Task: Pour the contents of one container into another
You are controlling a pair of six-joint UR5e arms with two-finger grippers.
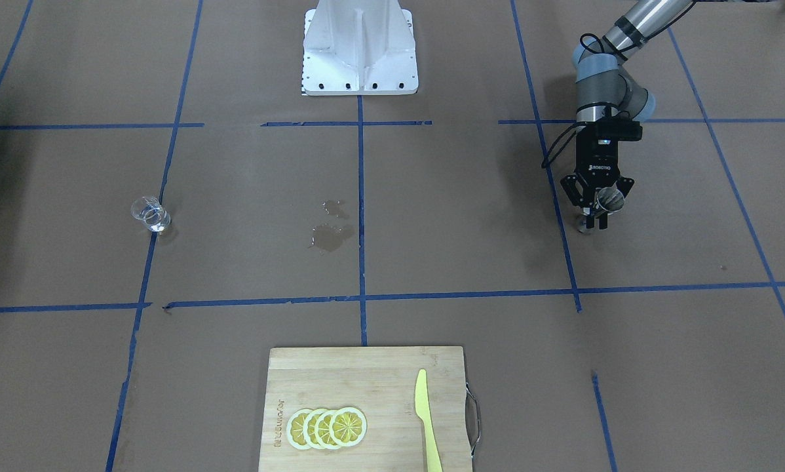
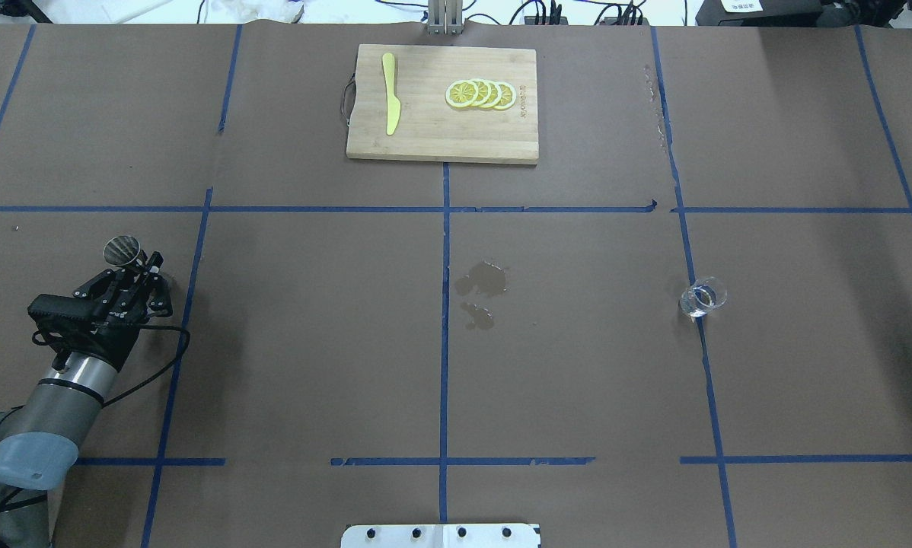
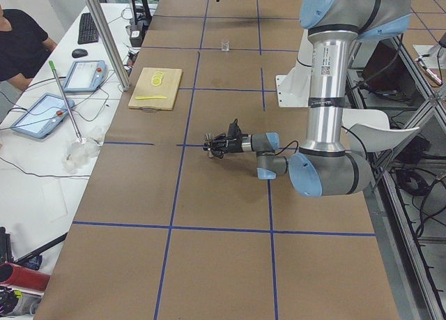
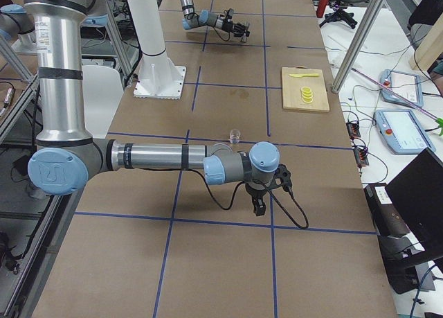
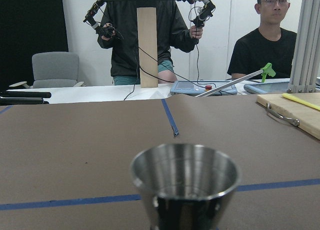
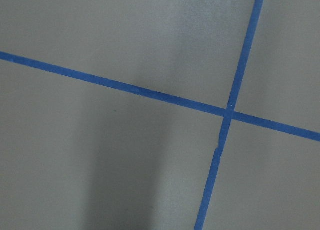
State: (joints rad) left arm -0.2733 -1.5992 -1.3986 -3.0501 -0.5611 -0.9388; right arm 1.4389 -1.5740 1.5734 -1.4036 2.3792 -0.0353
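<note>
Steel jigger [image 1: 608,200] | gripped by left end effector [image 1: 595,218] | marked ROBOTIQ

My wrist view: brown bench [image 6: 75,34] surface, two blue tape lines [image 6: 228,111] crossing; a soft shadow [image 6: 125,180] darkens one patch beside them.

Silver arm tubes [image 1: 641,19], pale-blue joint caps [image 2: 30,460], black cables [image 2: 187,344], white base [image 1: 360,49].

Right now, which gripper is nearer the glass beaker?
Right. The right gripper hangs over the taped square next to the beaker; left gripper, holding the jigger, sits across the table.
</note>
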